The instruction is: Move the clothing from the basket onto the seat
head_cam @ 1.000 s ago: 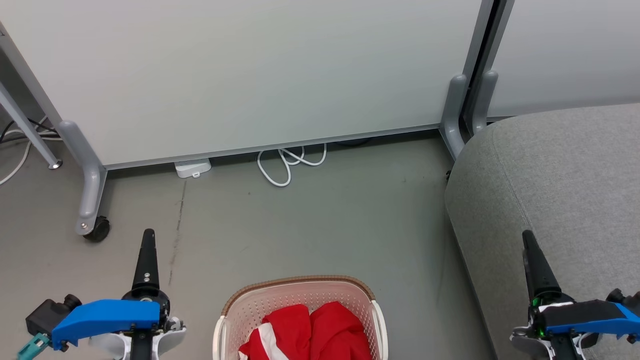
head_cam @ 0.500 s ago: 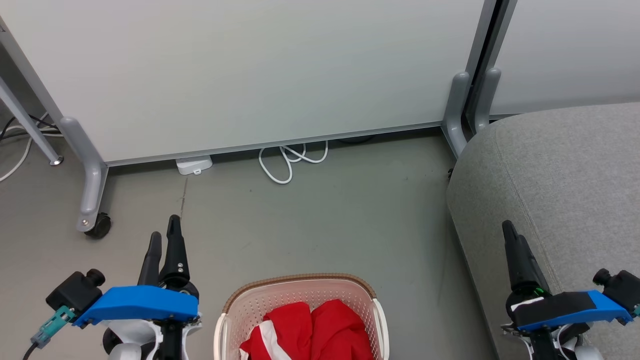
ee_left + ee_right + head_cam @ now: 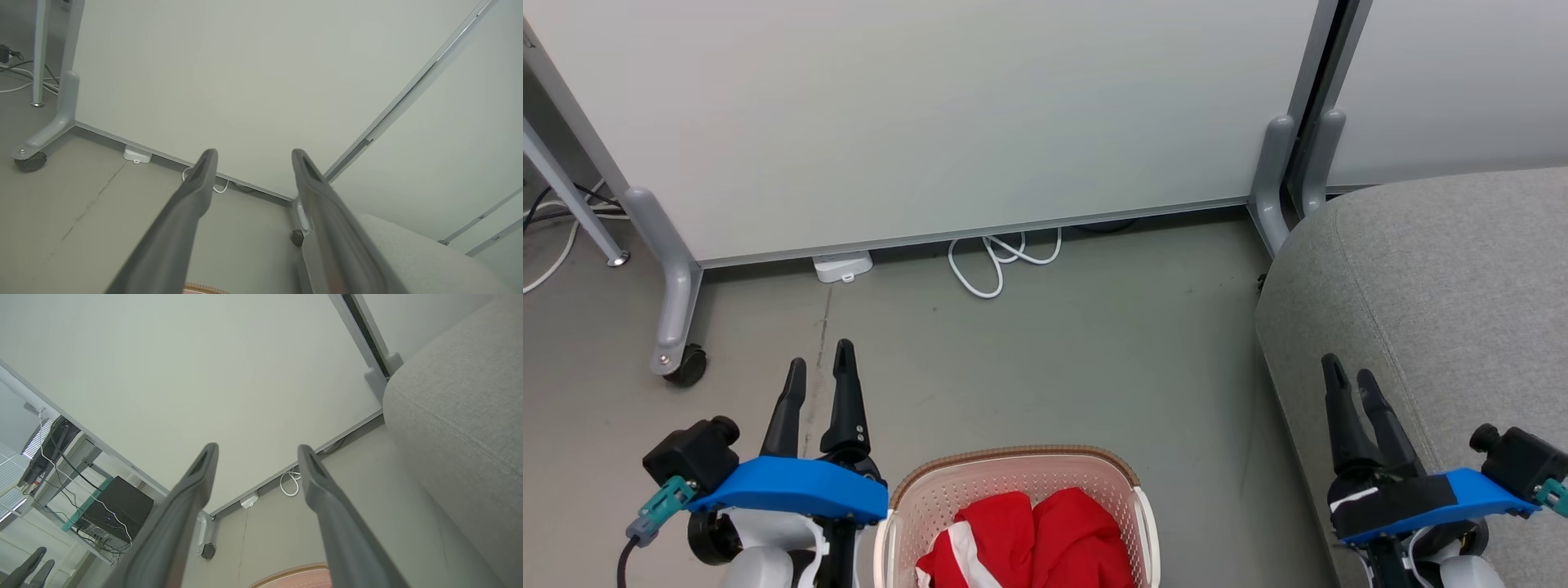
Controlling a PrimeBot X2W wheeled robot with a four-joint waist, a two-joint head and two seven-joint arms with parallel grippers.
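The cream basket (image 3: 1013, 462) with a brown rim stands on the floor at the bottom centre of the head view. The red clothing (image 3: 1045, 539) with white stripes lies bunched inside it. The light grey seat (image 3: 1445, 278) fills the right side. My left gripper (image 3: 820, 355) is open just left of the basket, above the floor, fingers pointing away. My right gripper (image 3: 1346, 367) is open over the seat's front edge, right of the basket. Both wrist views show open, empty grippers: left gripper (image 3: 254, 153), right gripper (image 3: 257, 448). Slivers of the basket rim (image 3: 294, 575) and the seat (image 3: 408, 253) also appear there.
A pale partition panel (image 3: 931, 106) closes off the far side, on grey feet with a caster (image 3: 686, 367) at the left. A white cable loop (image 3: 996, 265) and a small white box (image 3: 843, 266) lie at its base. Bare grey floor (image 3: 1094, 359) stretches beyond the basket.
Both grippers have turned so that two fingers show on each. The left one moved right toward the basket, the right one moved left. The clothing and the basket have stayed put.
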